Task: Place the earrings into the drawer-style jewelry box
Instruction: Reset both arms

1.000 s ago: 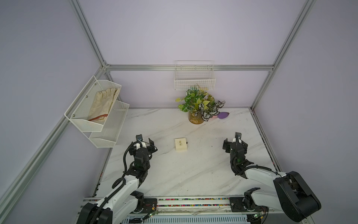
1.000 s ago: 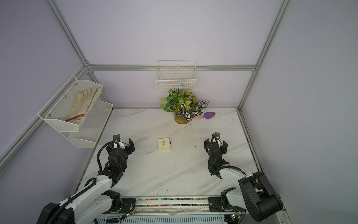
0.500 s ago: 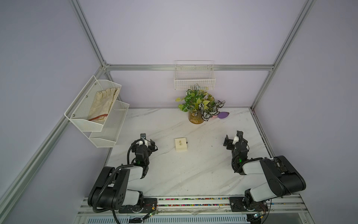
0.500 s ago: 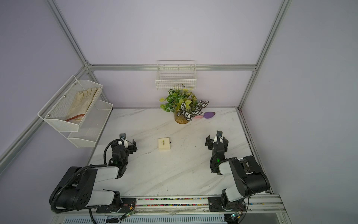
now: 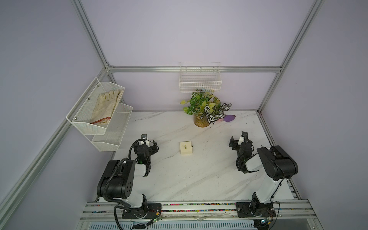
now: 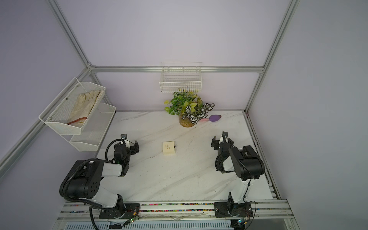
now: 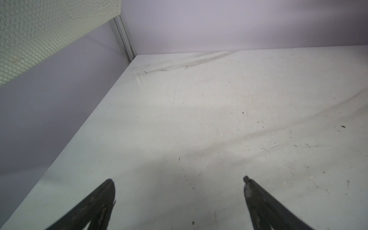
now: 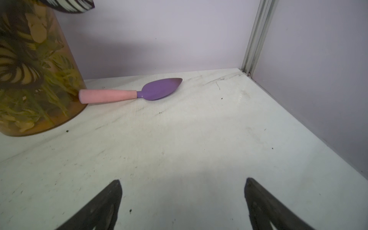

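Note:
The drawer-style jewelry box point(image 5: 186, 148) point(image 6: 169, 147) lies shut on the marble table point(image 5: 179, 179), midway between the arms, with its dark pull tab on the right side. The earrings do not show in any view. My left gripper point(image 5: 147, 144) point(image 6: 127, 144) point(image 7: 178, 179) hovers low to the left of the box, open, over bare table. To the right of the box my right gripper point(image 5: 240, 141) point(image 6: 222, 142) point(image 8: 183, 180) is open too, with nothing between its fingers. Both point toward the back wall.
A potted plant point(image 5: 203, 111) point(image 8: 35, 75) stands at the back with a purple trowel point(image 5: 229, 118) point(image 8: 151, 91) beside it. A wire basket point(image 5: 200, 79) hangs on the back wall. A mesh shelf point(image 5: 99, 119) holding a glove point(image 5: 105, 105) juts from the left wall.
Both arms have swung forward, their elbows moving away from the camera, while the grippers stayed low beside the box. The box has not moved.

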`<state>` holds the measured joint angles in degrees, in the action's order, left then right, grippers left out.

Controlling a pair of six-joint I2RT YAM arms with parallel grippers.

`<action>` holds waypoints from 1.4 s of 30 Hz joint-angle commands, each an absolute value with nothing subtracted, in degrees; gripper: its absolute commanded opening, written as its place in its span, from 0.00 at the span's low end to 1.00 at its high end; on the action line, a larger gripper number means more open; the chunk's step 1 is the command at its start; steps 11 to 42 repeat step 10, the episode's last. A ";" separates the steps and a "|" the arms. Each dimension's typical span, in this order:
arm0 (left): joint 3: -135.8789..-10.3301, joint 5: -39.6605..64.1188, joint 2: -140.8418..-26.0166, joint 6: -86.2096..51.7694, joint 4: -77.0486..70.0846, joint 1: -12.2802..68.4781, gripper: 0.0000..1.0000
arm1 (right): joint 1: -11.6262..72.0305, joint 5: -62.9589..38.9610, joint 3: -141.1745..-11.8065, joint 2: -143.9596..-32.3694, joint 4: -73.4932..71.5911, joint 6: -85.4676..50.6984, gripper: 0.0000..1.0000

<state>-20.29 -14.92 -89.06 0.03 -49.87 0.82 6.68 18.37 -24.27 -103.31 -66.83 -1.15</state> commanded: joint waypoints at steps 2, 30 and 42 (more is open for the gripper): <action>-22.19 -13.98 -89.60 -0.79 -52.53 0.62 1.00 | 6.33 18.85 -24.65 -102.57 -67.81 -0.94 0.97; -22.24 -14.04 -89.64 -0.83 -52.55 0.62 1.00 | 3.78 13.51 -26.23 -102.04 -63.76 -2.29 0.97; -22.24 -14.04 -89.64 -0.83 -52.55 0.62 1.00 | 3.78 13.51 -26.23 -102.04 -63.76 -2.29 0.97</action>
